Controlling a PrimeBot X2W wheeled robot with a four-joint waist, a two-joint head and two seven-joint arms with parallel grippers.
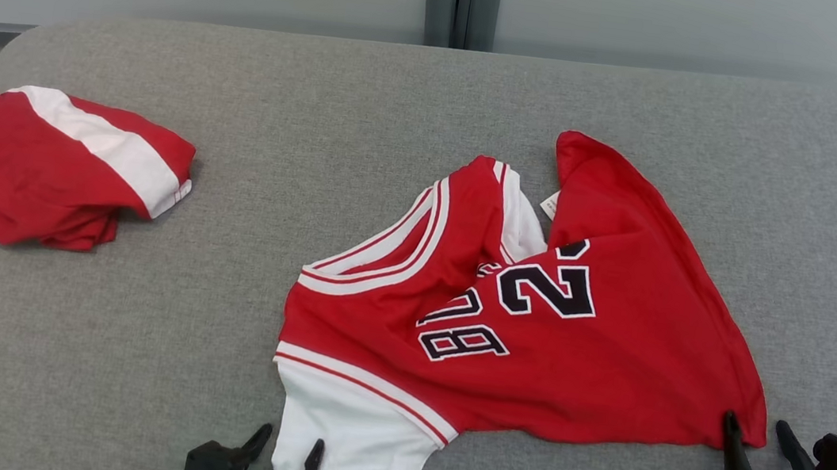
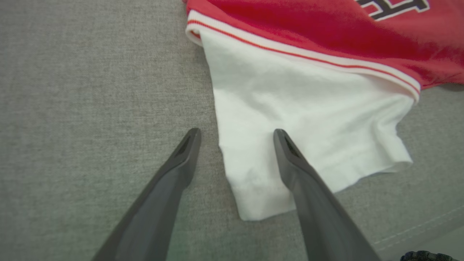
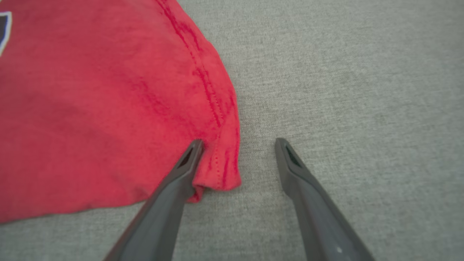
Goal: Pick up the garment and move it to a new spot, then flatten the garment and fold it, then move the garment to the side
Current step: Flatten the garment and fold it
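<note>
The garment (image 1: 534, 337) is a red jersey with white trim, black numbers and white sleeves, lying crumpled on the grey surface. My left gripper (image 1: 289, 443) stands open at the lower left, its fingers straddling the left edge of the white sleeve (image 2: 308, 123); one finger (image 2: 290, 159) lies over the white cloth, the other on bare fabric. My right gripper (image 1: 757, 436) is open at the red hem corner (image 3: 221, 170). Its left finger (image 3: 188, 159) rests on the red cloth, its right finger over the grey surface.
A second red and white garment (image 1: 51, 166) lies bunched at the far left of the grey cushioned surface (image 1: 210, 369). The surface's rounded back edge runs along the top, with a grey post (image 1: 463, 1) behind it.
</note>
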